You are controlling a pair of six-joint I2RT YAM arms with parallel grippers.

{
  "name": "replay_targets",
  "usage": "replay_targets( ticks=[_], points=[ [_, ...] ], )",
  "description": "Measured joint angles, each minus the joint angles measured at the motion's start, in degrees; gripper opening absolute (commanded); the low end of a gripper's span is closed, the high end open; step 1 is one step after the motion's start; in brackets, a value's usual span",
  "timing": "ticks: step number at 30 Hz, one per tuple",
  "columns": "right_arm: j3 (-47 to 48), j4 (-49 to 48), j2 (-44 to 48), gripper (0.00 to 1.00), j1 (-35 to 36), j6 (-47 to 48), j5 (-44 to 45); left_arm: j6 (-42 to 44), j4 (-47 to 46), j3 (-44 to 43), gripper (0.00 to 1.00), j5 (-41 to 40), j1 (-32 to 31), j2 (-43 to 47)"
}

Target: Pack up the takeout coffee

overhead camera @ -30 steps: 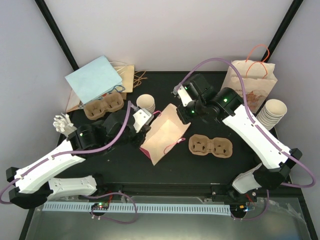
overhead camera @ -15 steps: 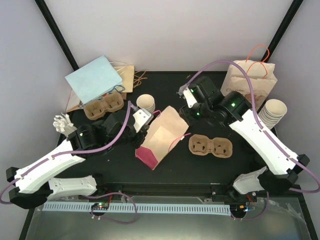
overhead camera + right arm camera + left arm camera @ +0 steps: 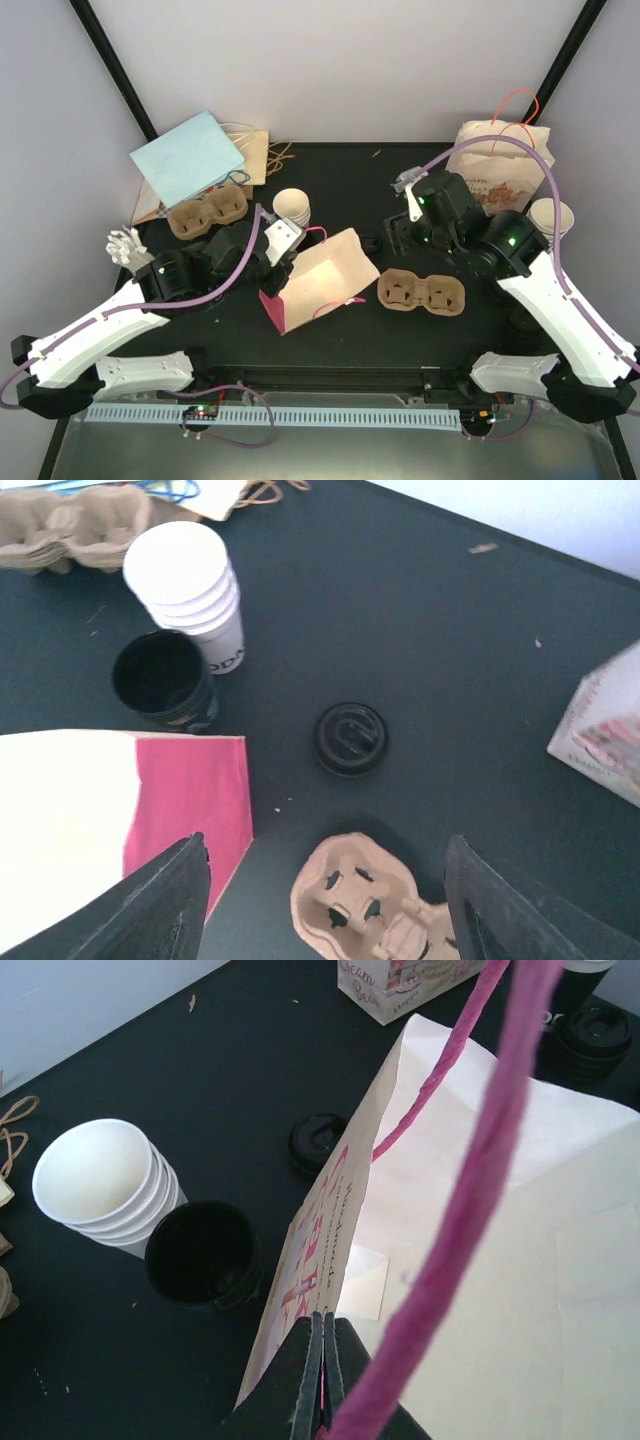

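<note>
With its rim clamped by the left gripper alone, the right gripper spread empty, the bag could be collapsed.

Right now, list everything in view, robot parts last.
cream paper bag with pink handles: one, cream, centre, upright
white paper cup stacks: two, white, behind that bag and right edge
black cups: two, black, beside the centre stack and near the right edge
black lids: at least two, black, right of the centre cup and near the right edge
brown pulp cup carriers: two, brown, right of the bag and back left
light blue paper bag: one, blue, back left
printed paper bag with orange handles: one, cream, back right
left gripper: shut on the cream bag's rim
right gripper: open, holding nothing
</note>
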State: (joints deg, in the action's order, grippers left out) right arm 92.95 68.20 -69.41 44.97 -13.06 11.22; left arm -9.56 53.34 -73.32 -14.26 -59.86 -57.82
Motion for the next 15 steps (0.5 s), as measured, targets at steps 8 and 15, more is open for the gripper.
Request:
replay_targets(
  ticks=[8, 15],
  points=[
    [-8.46, -0.96, 4.72, 1.0, -3.61, -6.19, 8.74, 1.05, -0.26, 0.92, 0.02, -0.09, -0.02, 0.87],
    [-14.62, 0.72, 3.61, 1.0, -5.6, -16.13, 15.91, 1.51, -0.28, 1.27, 0.02, -0.09, 0.0, 1.38]
  ],
)
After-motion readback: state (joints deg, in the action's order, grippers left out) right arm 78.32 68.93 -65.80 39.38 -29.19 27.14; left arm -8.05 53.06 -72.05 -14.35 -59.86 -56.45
